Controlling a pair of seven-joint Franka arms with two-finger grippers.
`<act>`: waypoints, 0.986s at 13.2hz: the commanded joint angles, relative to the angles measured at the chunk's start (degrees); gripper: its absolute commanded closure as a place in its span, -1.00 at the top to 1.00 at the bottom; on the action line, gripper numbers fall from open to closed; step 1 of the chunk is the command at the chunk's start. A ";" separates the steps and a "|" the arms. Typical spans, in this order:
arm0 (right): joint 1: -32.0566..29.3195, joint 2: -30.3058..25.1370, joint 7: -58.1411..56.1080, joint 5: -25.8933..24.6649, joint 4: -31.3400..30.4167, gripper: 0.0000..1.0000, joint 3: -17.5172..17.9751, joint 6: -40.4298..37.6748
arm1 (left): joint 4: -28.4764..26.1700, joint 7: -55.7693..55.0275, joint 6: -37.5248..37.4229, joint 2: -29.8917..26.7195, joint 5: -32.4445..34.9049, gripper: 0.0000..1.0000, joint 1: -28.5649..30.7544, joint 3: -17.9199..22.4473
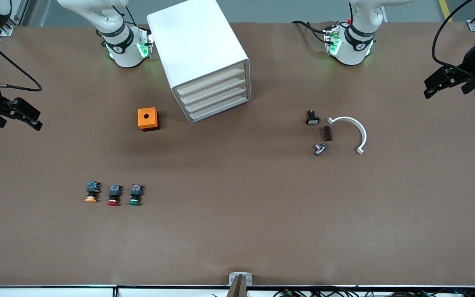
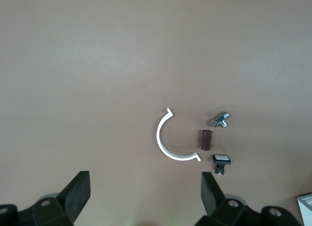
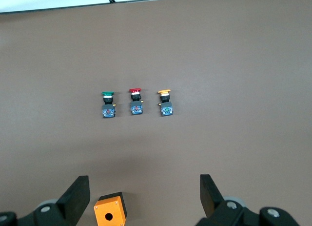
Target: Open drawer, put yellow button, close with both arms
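Observation:
The white cabinet (image 1: 196,41) stands between the arm bases, with all four drawers shut. The drawer (image 1: 212,79) is the uppermost one. The yellow button (image 1: 92,193) lies on the table toward the right arm's end, nearer to the front camera, first in a row with a red-capped and a green-capped button. It also shows in the right wrist view (image 3: 165,103). My right gripper (image 1: 38,119) (image 3: 144,189) is open and empty, up over the right arm's end of the table. My left gripper (image 1: 427,88) (image 2: 145,187) is open and empty, over the left arm's end.
The red button (image 1: 114,195) and green button (image 1: 135,195) lie beside the yellow one. An orange cube with a hole (image 1: 148,119) sits beside the cabinet. A white curved bracket (image 1: 355,130), a black switch (image 1: 312,118), a brown block (image 1: 328,133) and a metal part (image 1: 320,149) lie toward the left arm's end.

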 commanded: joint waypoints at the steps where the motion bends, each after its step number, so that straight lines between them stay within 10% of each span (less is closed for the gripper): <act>1: -0.91 -0.10 -0.93 -0.22 0.42 1.00 0.40 -0.54 | 2.68 0.10 -1.60 1.77 0.15 0.99 -0.12 -0.32; 13: -1.70 -0.01 -1.02 -0.13 0.42 1.00 0.22 -0.54 | 5.15 0.80 -2.39 4.40 0.32 0.99 -0.03 -0.59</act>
